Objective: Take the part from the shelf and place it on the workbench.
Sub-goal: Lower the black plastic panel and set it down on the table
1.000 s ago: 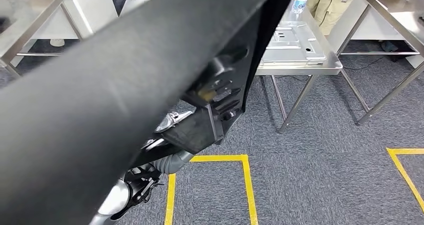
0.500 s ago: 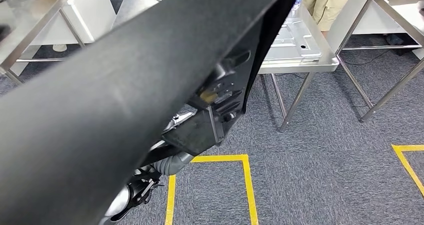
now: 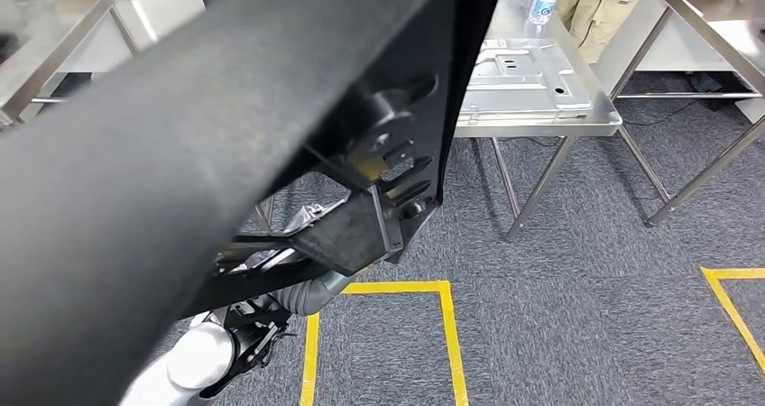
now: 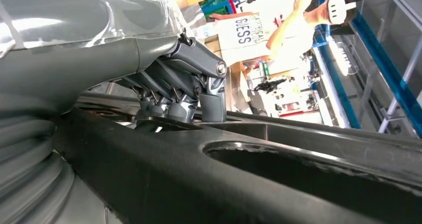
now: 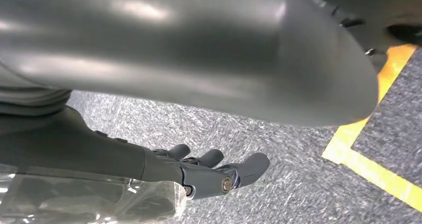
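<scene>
1. One big black part (image 3: pixel 225 144), a long panel with a bracketed underside, is carried high and well short of the steel workbench (image 3: pixel 591 122) ahead.
2. Judged stiff, bulky and awkward rather than fragile; best gripped on its rim beside the cut-out.
3. Left hand (image 4: pixel 189 92) has its fingers (image 4: pixel 211 102) curled down onto the part's edge, gripping it.
4. Right hand (image 5: pixel 209 171) sits under the part's smooth face, fingers loosely curled; actual grip cannot be told.
</scene>
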Action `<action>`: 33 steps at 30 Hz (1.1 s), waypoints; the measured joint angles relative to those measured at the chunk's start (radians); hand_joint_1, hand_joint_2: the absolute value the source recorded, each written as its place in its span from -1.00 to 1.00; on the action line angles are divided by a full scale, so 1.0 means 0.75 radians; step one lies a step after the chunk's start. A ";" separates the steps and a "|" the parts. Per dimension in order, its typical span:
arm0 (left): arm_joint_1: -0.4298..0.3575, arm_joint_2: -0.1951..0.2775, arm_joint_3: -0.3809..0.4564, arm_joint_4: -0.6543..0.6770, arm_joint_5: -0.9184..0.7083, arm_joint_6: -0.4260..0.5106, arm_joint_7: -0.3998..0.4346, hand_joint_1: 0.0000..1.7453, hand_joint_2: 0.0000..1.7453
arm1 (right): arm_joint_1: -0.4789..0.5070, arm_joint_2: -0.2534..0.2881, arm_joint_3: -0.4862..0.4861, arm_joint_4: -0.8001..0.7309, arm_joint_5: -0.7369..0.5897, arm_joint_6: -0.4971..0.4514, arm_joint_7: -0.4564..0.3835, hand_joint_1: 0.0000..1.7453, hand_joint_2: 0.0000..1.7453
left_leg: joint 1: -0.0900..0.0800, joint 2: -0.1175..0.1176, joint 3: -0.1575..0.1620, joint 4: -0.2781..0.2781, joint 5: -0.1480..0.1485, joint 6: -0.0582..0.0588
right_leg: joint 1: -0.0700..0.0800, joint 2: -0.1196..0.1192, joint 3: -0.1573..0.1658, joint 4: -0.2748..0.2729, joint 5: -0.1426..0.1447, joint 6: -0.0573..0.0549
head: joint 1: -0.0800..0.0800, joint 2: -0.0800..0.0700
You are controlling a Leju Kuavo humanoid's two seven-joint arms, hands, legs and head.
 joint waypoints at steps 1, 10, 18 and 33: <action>0.000 0.000 -0.001 0.000 0.000 0.000 0.000 1.00 1.00 | 0.000 -0.001 0.000 0.000 0.000 0.000 0.000 -1.00 -1.00 | 0.000 -0.002 0.004 0.000 -0.002 -0.001 | 0.000 0.000 0.027 -0.066 0.045 -0.003 | 0.000 0.000; -0.008 0.000 -0.002 0.001 0.000 0.001 -0.002 1.00 1.00 | -0.002 -0.001 0.001 0.000 0.000 0.000 0.000 -1.00 -1.00 | 0.000 -0.003 -0.020 0.065 -0.059 -0.055 | 0.009 0.001 0.172 -0.395 0.174 -0.058 | -0.001 0.000; -0.007 0.000 -0.003 0.003 0.001 0.001 -0.003 1.00 1.00 | -0.002 0.000 0.001 0.000 0.001 0.000 0.000 -1.00 -1.00 | 0.000 0.000 -0.120 0.201 -0.044 -0.052 | 0.012 0.004 0.192 -0.395 0.159 -0.068 | -0.004 0.000; -0.015 0.000 -0.006 0.004 0.005 0.001 -0.004 1.00 1.00 | 0.000 -0.003 0.001 0.000 0.002 -0.001 0.003 -1.00 -1.00 | 0.004 -0.006 0.008 -0.003 0.000 -0.005 | -0.002 0.002 0.082 -0.186 0.104 0.002 | 0.001 0.000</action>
